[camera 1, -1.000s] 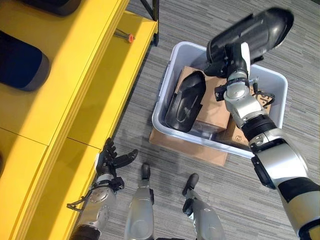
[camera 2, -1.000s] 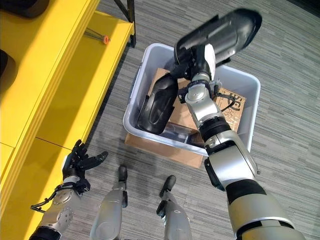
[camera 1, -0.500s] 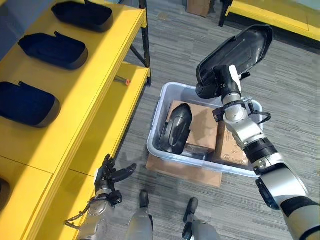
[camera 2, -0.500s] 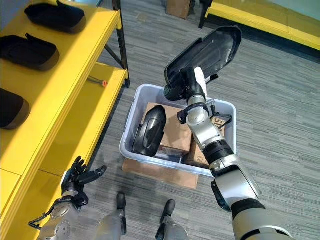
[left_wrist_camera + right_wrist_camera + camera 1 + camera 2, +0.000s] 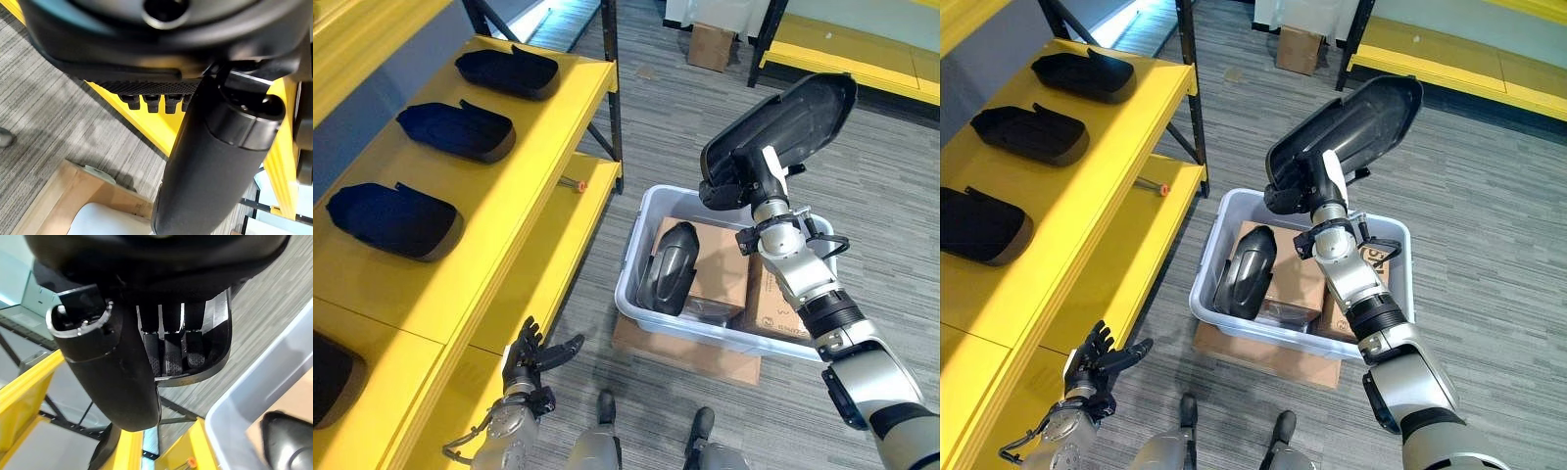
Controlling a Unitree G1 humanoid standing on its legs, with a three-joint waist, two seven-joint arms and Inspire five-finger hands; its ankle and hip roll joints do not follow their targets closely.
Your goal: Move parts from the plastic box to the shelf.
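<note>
My right hand (image 5: 736,184) is shut on the lower end of a long black shell-shaped part (image 5: 785,119) and holds it in the air above the grey plastic box (image 5: 633,257). In the right wrist view its fingers (image 5: 171,351) curl over the part's rim (image 5: 218,333). A second black part (image 5: 668,266) leans on a cardboard carton (image 5: 717,266) inside the box. The yellow shelf (image 5: 524,171) to the left carries several black parts (image 5: 455,130). My left hand (image 5: 530,354) hangs open, low beside the shelf's lower board.
The box rests on a flat piece of cardboard (image 5: 690,351) on grey carpet. A small red-tipped tool (image 5: 574,183) lies on the shelf's lower board. Black shelf posts (image 5: 611,69) stand behind the box. A cardboard carton (image 5: 710,44) and another yellow rack (image 5: 847,54) stand farther back.
The camera has tilted up, bringing more of the shelf and far floor into view. My right hand still holds the part above the box. The left hand stays low.
</note>
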